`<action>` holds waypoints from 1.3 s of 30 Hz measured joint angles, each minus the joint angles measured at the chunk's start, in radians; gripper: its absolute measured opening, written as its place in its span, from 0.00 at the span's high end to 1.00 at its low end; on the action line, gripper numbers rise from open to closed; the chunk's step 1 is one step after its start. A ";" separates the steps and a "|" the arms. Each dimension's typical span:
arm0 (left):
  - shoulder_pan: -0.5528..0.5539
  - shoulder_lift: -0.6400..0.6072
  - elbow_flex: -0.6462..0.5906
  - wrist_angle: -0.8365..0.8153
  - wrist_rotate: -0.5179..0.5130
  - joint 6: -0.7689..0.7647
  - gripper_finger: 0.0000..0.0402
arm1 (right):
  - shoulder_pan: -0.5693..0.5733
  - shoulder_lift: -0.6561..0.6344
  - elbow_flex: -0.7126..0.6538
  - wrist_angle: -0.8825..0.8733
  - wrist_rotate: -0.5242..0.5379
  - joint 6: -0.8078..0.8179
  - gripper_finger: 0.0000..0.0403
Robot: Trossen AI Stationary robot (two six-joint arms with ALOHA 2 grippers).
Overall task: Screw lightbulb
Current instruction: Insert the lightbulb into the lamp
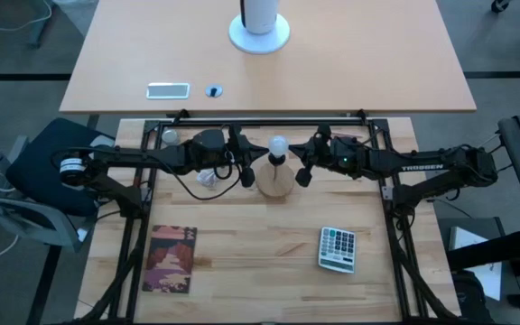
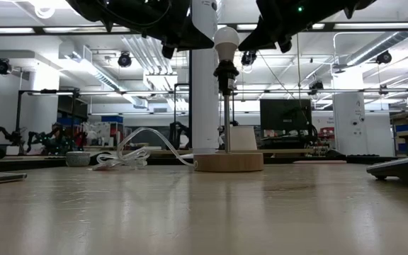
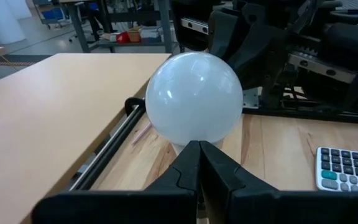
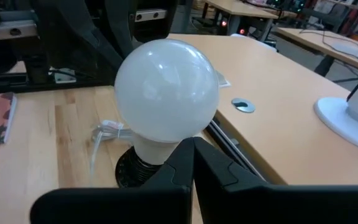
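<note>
Above the table (image 1: 242, 271), both closed grippers flank the lightbulb (image 1: 278, 145).

Lightbulb (image 2: 226, 41) upright at 12 o'clock of frame, seated in a dark socket (image 2: 226, 71) atop a thin stem (image 2: 228, 120). Stem rises from a round wooden base (image 2: 229, 161) on the table (image 2: 204, 212). Dark arm parts hang at 11 and 1 o'clock, flanking the bulb; fingers not readable. White cable (image 2: 129, 157) coiled at 9 o'clock of the base. Calculator edge (image 2: 406, 168) at 3 o'clock. White column (image 2: 205, 92) just behind the stem.
</note>
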 joint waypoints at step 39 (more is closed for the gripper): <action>0.006 -0.002 0.000 -0.003 0.076 -0.007 1.00 | -0.019 0.001 0.001 0.004 0.013 -0.040 1.00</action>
